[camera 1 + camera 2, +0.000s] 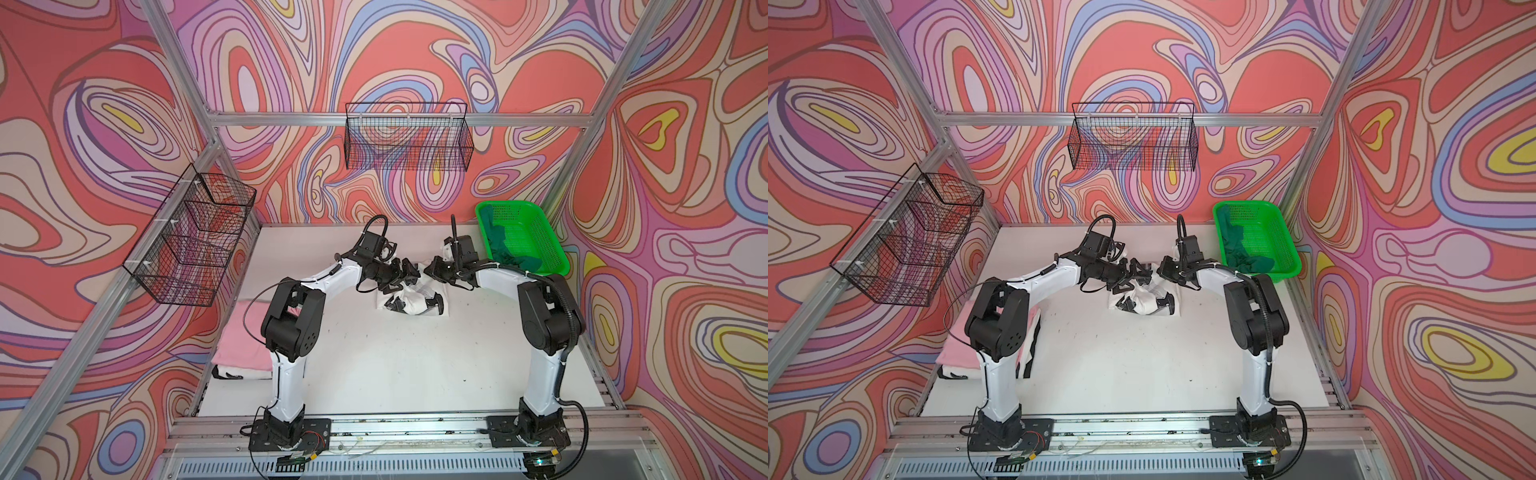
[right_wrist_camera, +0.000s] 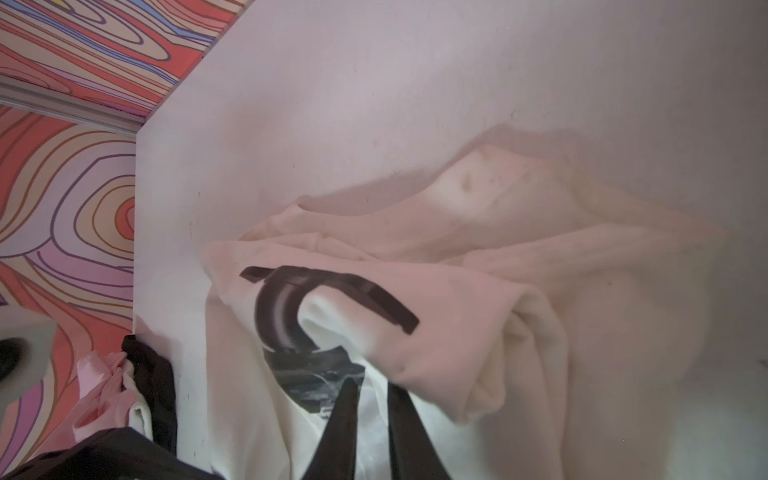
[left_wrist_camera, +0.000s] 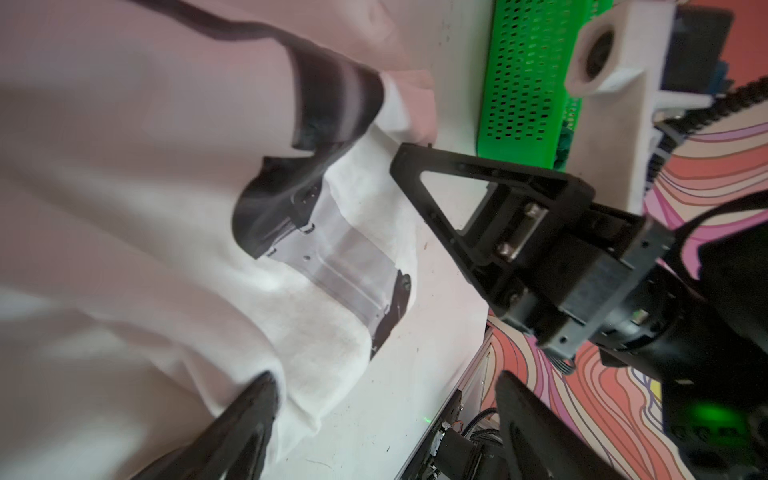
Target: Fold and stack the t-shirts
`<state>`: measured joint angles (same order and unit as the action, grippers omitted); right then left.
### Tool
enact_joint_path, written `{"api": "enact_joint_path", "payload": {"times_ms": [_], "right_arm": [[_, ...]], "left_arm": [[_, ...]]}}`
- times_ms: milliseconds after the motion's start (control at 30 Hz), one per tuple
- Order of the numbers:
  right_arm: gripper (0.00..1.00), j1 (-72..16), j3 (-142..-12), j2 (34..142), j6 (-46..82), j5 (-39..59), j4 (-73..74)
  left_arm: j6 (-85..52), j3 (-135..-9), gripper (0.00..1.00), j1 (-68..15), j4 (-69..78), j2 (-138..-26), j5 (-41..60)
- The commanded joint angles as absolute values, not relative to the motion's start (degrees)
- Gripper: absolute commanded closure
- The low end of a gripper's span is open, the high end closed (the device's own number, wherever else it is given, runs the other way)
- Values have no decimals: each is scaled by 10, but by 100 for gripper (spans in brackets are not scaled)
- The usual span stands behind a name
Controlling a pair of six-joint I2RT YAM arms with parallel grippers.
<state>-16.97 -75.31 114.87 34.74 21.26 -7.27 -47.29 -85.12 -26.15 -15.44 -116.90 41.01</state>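
You are working on the white t-shirt [image 1: 409,301], which is lying crumpled between both arms, not yet spread flat. Your left gripper [image 3: 384,378] is holding its fingers wide apart over the cloth. Your right gripper [image 2: 372,386] seems to be pinching a fold, though blur is hiding the contact. Next you are needing a second grip to spread it. The pink t-shirt [image 1: 245,332] is lying folded far left, and the dark green t-shirt [image 1: 505,245] is waiting in the green basket [image 1: 540,224].

Open table [image 1: 395,357] in front, basket [image 1: 536,237] seemingly blocking far-right

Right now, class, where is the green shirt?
In a top view, the green shirt lies crumpled in the basket at the table's back right corner.
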Motion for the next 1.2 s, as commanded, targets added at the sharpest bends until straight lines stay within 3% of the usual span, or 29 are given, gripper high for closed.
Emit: {"api": "enact_joint_path", "payload": {"times_ms": [0, 233, 500, 733, 933, 1167], "right_arm": [[85, -172, -779, 1170, 339, 170, -67], [85, -166, -859, 1240, 320, 129, -120], [69, -155, -869, 1242, 314, 139, -133], [50, -156, -817, 1132, 315, 166, -136], [48, -156, -743, 1067, 337, 182, -123], [48, -157, -697, 1073, 351, 225, -86]], "left_arm": [[-459, -853, 16, -252, -178, -1198, 382], [-475, -801, 16, -232, -133, -1169, 380], [-489, -726, 23, -226, -96, -1109, 387], [-455, -739, 26, -226, -146, -1052, 351], [-431, -762, 40, -226, -205, -1085, 309], [-399, -804, 40, -243, -272, -1105, 198]]}}
